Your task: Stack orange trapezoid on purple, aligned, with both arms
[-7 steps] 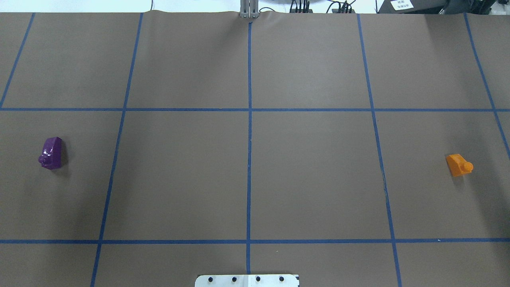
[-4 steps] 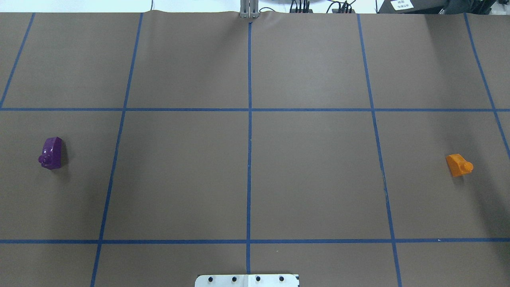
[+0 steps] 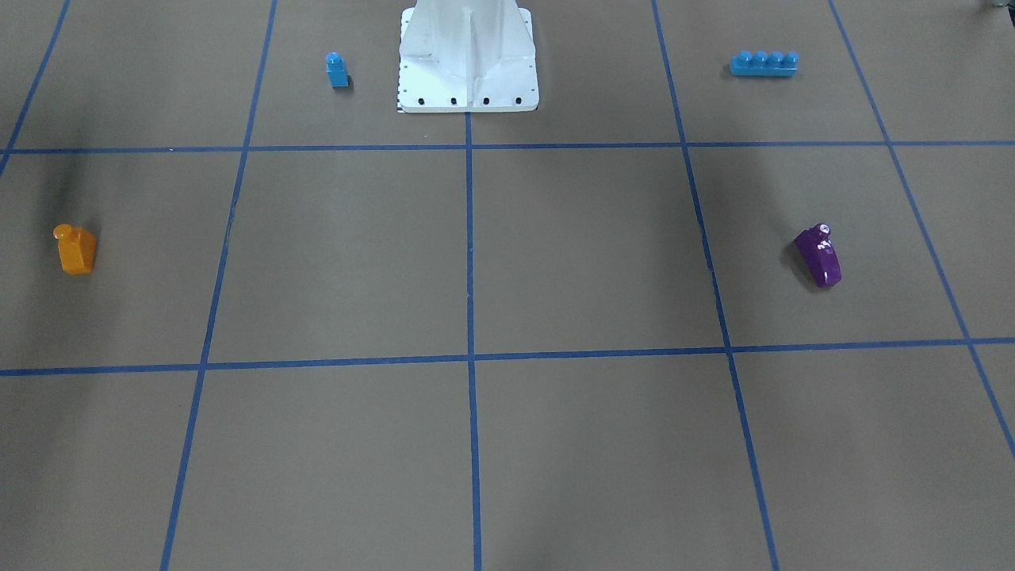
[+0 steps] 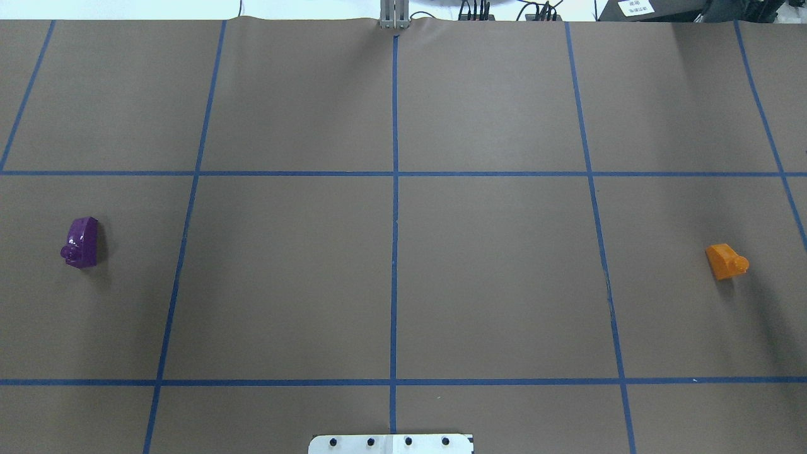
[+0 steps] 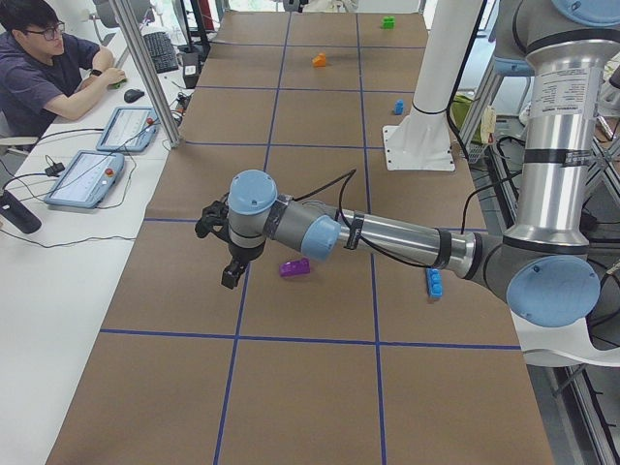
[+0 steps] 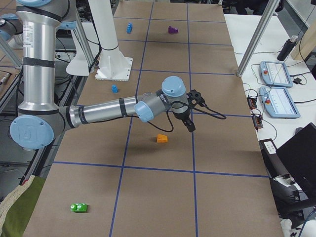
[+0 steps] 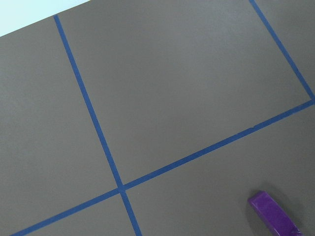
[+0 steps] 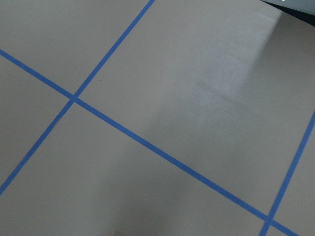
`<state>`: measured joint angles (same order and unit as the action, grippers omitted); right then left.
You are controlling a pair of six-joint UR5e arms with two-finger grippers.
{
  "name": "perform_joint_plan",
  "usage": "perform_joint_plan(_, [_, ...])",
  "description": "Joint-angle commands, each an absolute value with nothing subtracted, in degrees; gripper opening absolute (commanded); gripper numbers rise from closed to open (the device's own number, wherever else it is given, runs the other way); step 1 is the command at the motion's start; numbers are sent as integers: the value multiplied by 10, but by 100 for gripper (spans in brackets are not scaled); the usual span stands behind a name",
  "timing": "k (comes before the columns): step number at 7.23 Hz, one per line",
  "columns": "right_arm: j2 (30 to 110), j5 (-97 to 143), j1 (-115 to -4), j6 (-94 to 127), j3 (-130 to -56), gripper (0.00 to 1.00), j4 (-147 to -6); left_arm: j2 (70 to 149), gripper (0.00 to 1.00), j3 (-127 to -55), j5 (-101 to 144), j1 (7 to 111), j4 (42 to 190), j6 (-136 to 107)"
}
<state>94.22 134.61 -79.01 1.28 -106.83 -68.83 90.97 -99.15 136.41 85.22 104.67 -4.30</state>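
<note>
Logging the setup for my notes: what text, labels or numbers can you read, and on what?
None is legible.
The white label at the overhead view's top right: print too small to read.
The sticker on the left arm: print too blurred to read.
The orange trapezoid and purple: no markings show.

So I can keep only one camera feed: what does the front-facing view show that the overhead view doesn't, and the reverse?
Only the front-facing view shows the small blue block, the long blue brick and the upright part of the white pedestal. Only the overhead view shows the table's far edge with black cables beyond it. Both show the orange trapezoid and the purple block, far apart on the blue tape grid.
</note>
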Motion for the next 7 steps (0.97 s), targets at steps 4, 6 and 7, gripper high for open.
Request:
perform_joint_plan(4, [932,1339,-748,83,-1066,100,-688,874,100,-977,1189,592,1260,-500])
perform_joint_plan(6, [932,1326,-748,83,-1064,100,-689,860,100,-980,1149,532,1261,-523])
perform_joint_plan(7, [932,1326,-748,83,-1063,100,-689,847,100,-980,1145,515,1262,-522])
